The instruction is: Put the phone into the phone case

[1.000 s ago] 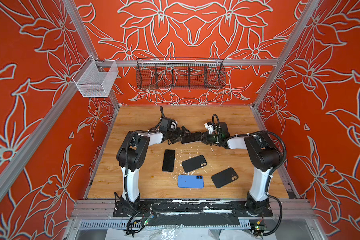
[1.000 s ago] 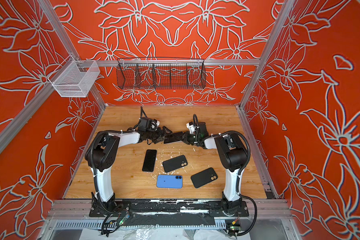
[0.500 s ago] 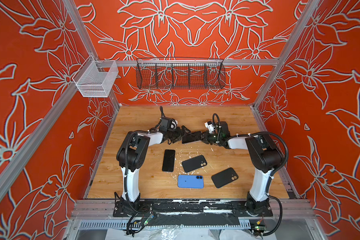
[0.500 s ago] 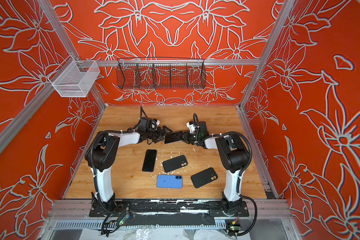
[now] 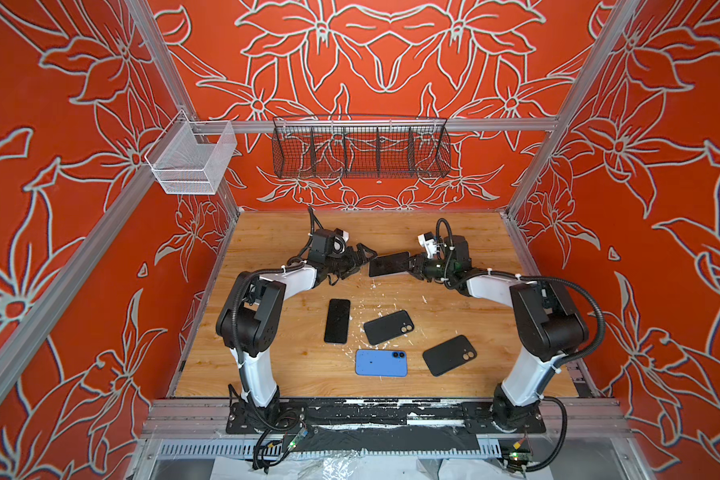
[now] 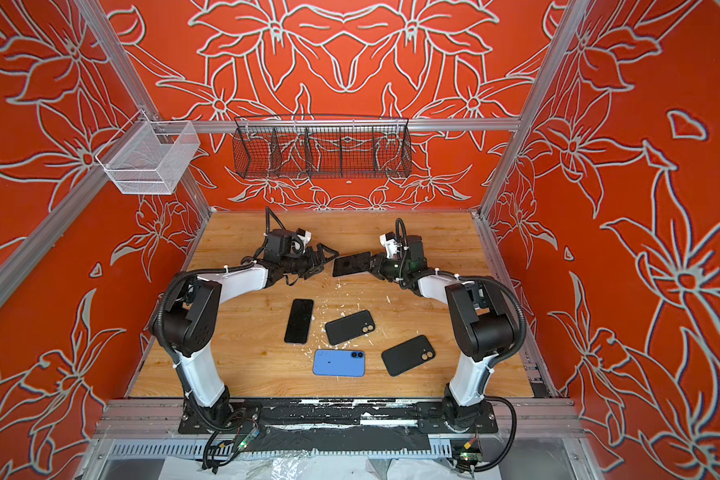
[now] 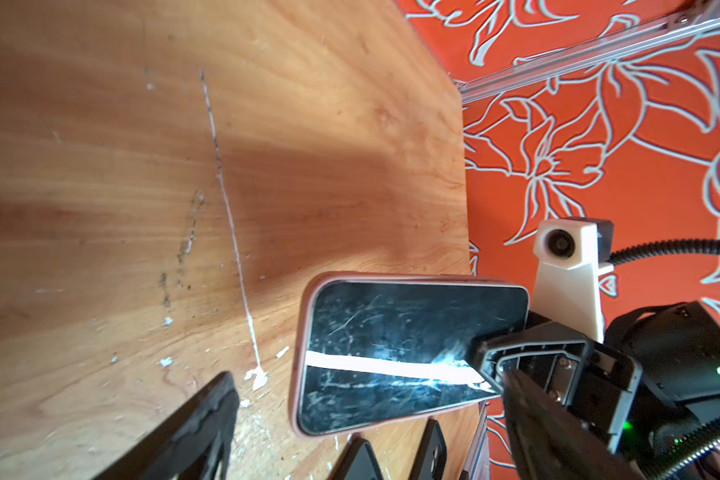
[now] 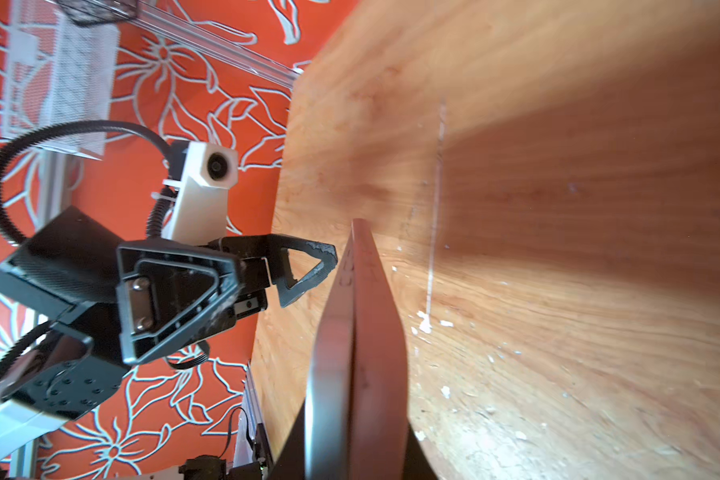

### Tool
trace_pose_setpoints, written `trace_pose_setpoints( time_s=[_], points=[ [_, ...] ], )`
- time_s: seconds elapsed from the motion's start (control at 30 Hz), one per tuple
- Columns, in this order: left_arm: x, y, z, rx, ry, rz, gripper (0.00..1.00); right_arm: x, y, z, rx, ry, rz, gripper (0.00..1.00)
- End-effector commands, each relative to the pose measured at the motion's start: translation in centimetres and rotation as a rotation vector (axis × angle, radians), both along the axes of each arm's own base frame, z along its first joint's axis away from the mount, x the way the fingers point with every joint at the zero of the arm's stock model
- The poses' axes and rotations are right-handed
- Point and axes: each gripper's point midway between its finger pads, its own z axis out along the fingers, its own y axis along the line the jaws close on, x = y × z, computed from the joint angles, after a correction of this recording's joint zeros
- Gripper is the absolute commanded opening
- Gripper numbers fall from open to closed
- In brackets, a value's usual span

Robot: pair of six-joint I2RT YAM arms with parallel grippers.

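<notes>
Status at the far middle of the pale wooden worktop: the right fingers are clamping narrowly on one short end of the black-screened rectangular phone. They are carrying it clear of the wood, with its long axis lying roughly level and pointing toward the left arm. I am seeing the same grip in both top views.

In the left wrist view, the phone is sitting inside the dusty-pink soft phone case. The case rim is wrapping the free end and both long sides. The right fingers are hiding the gripped end, so I cannot tell whether that end is seated. In the right wrist view, the pair is showing edge-on. The grey phone edge is lying against the pink case edge, with a dark seam between them.

The left fingers are standing wide apart and holding nothing. They are sitting just beside the phone's free end without touching it.

Nearer the arm bases, four items are lying flat on the worktop, well apart from both sets of fingers:
- a black handset, lying screen-up;
- a blue handset, lying back-up;
- two black twin-lens backs; I cannot tell whether these are cases or phones.
</notes>
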Motion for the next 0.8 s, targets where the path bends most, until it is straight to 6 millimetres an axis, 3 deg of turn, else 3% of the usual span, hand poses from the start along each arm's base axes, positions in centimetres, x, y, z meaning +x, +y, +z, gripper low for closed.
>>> trace_pose_setpoints(
  time_s=[0.0,0.27,0.47,0.77],
  points=[
    [-0.8,0.1,1.4,-0.002,-0.036,-0.019,0.97,-0.7,0.0,3.3,0.064,-0.057,0.028,0.0],
    [-2.5,-0.6,2.4,-0.103,-0.046,-0.066,0.99,-1.8,0.2,6.4,0.162,-0.095,0.059,0.0],
    [-3.1,-1.8,3.5,-0.19,-0.068,-0.106,0.95,-2.2,0.4,7.3,0.234,-0.1,0.072,0.0],
    [-4.4,-3.4,5.4,-0.261,-0.112,-0.165,0.74,-2.0,0.6,6.6,0.303,-0.071,0.068,0.0]
  ],
)
